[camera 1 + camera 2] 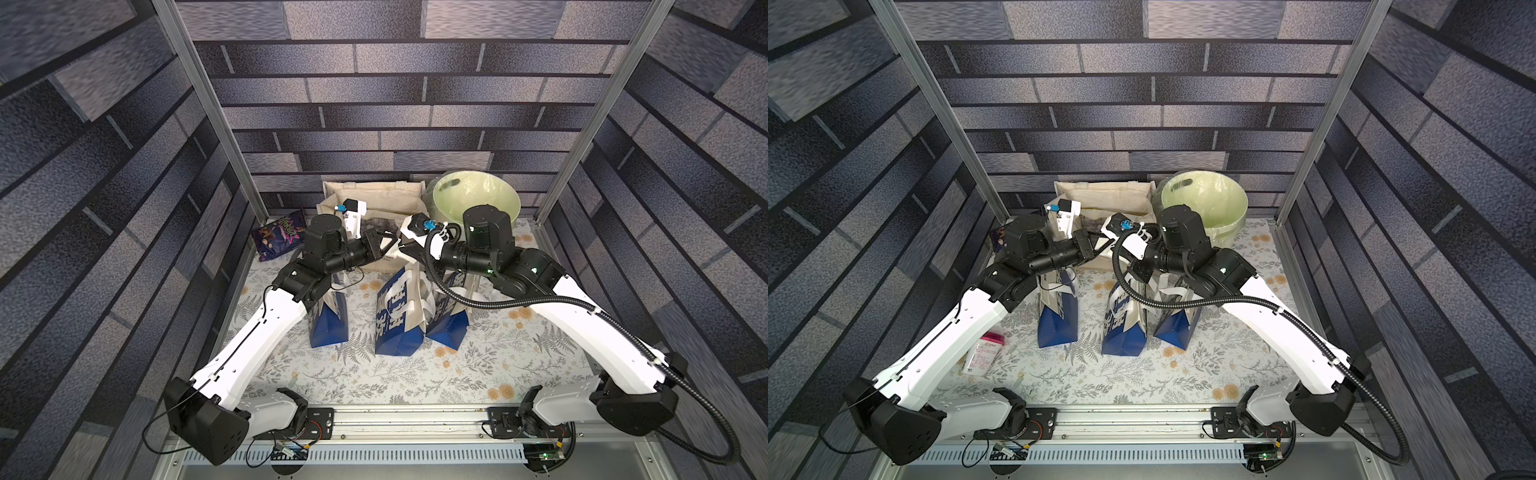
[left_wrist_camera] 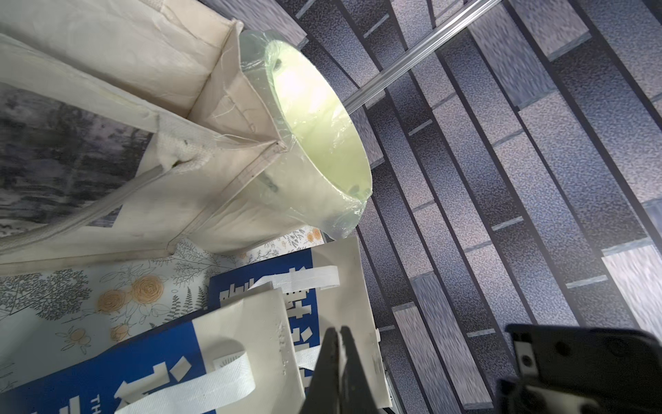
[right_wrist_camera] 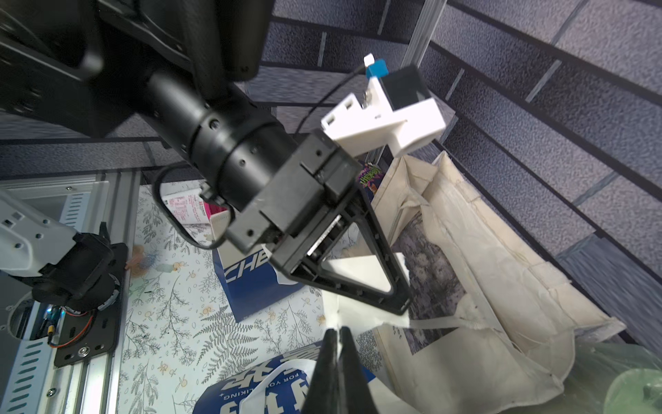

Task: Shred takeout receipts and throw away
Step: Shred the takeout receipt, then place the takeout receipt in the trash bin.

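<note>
Receipt [image 3: 358,313] pinched between both my grippers over blue-and-white paper bags [image 1: 399,316]; left gripper [image 3: 399,304] clamps one edge, right gripper [image 3: 337,331] the other. Risk: flimsy slip pulls free instead of tearing; scraps miss lined bin [image 1: 494,208].

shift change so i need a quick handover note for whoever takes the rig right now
Left gripper: shut, apparently pinching one edge of the receipt.
Right gripper: shut on the same receipt, above the paper bags.
Done: receipt held up between both grippers.
Bin at the back shows no scraps.
To do: tear it, drop the pieces in the bin. No other receipts in view.
</note>
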Motion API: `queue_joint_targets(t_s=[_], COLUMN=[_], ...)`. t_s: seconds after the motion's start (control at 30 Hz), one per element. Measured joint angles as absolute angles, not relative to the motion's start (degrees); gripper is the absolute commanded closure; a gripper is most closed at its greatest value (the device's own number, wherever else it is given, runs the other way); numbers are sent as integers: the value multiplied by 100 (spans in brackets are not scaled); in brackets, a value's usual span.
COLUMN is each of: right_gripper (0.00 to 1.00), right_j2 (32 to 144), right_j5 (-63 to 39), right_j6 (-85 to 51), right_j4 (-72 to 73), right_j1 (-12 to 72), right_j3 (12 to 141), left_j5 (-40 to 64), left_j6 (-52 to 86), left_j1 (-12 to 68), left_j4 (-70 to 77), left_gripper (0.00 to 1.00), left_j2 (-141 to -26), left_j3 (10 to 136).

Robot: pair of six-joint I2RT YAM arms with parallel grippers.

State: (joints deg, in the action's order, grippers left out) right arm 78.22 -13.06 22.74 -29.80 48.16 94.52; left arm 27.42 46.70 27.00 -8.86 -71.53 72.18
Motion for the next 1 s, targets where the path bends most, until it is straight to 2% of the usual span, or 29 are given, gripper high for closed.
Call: queue_joint_targets(t_s=[0.17,0.27,0.6,0.73,1.0], right_gripper=[100,100,100,100,68], right_j2=[7642,7638,8882,9773,11048], right_j5=[-1684,-1577,486,1240,1914], right_j6=[1800,1304,-478,-768,-620], right_j4=[-2423,-2099,-2495,-3271,-4440], right_j1=[4810,4676,3055,2641,2421], right_j3=[9240,9089,10165,11218,12501], left_j5=[2519,2416,2215,2196,2128], left_j6=[4676,4670,4589,4587,4589], left_j1=[2692,2692,2692,2692,2692], left_j4=[-945,-941,-526,-392,-320], left_gripper=[100,100,100,100,100], left_j2=[-7231,-7231,-7094,-6965,-6785], left_j3=[7218,7218,7170,7122,7037])
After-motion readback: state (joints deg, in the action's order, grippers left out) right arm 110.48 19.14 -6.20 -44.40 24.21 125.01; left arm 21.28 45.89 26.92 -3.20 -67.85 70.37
